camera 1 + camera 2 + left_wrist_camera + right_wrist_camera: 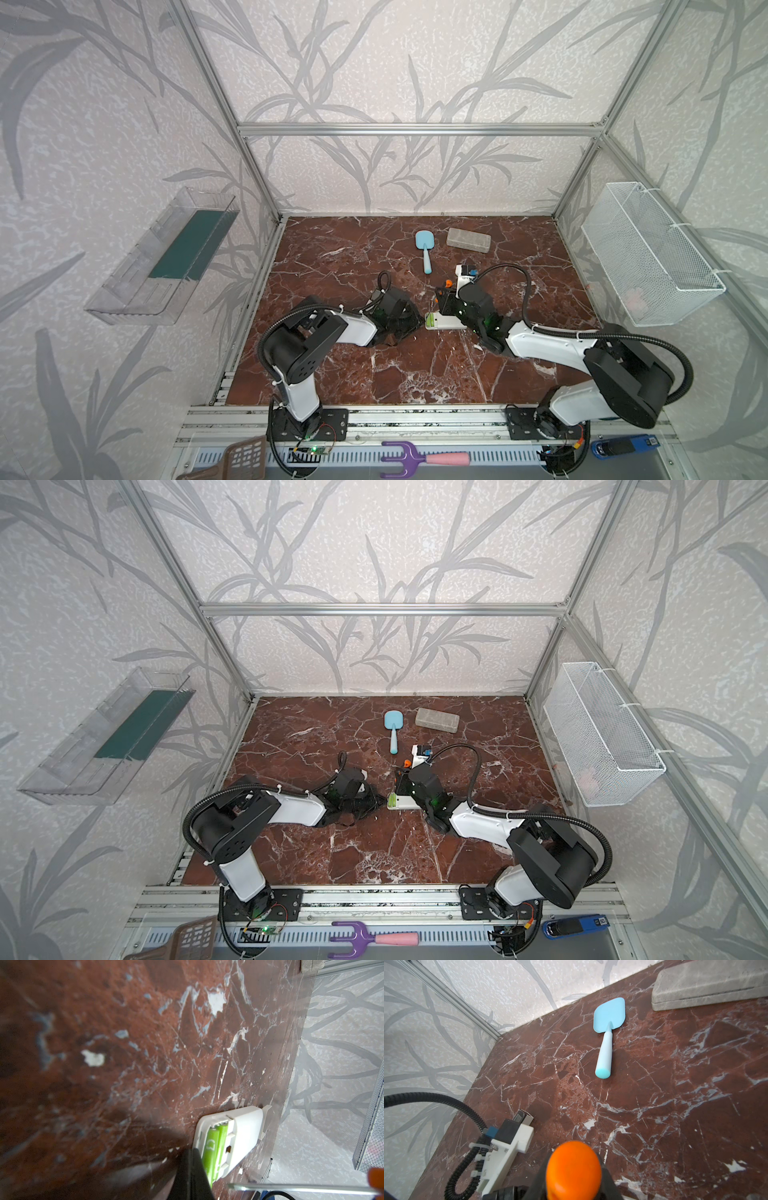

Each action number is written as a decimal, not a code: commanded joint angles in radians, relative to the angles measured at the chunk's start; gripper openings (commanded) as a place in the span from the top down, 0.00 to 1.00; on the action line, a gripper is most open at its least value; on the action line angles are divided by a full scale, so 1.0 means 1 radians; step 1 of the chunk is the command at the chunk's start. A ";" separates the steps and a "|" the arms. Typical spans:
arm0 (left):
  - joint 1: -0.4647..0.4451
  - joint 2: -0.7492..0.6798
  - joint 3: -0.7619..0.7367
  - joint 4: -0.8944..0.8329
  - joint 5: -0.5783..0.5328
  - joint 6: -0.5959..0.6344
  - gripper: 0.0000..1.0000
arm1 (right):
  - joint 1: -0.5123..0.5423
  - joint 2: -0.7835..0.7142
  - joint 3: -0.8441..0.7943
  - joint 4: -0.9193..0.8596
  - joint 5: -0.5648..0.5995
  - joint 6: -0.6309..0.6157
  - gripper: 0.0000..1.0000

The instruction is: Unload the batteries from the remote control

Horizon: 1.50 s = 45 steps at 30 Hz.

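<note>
The white remote control lies face down mid-table, its compartment open at the left end. Two lime-green batteries lie side by side in it, seen in both top views too. My left gripper is shut on nothing, its tip against the remote's battery end. My right gripper is shut on the orange-and-black screwdriver, just behind the remote. The screwdriver's steel shaft ends close beside the remote; whether they touch is unclear.
A light blue toy spade and a grey case lie toward the back wall. A white wire basket hangs on the right wall, a clear tray on the left wall. A purple rake lies at the front rail.
</note>
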 commanded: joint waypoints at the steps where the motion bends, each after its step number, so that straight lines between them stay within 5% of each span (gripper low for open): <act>1: -0.011 0.060 -0.026 -0.121 -0.013 -0.012 0.97 | 0.004 -0.024 0.025 -0.020 0.030 -0.024 1.00; 22: -0.011 0.044 -0.037 -0.127 -0.017 -0.013 0.98 | 0.020 0.063 0.037 -0.036 0.044 -0.076 1.00; 45: 0.016 -0.010 -0.061 -0.149 -0.027 0.008 0.98 | -0.028 0.086 -0.081 0.136 -0.040 0.255 1.00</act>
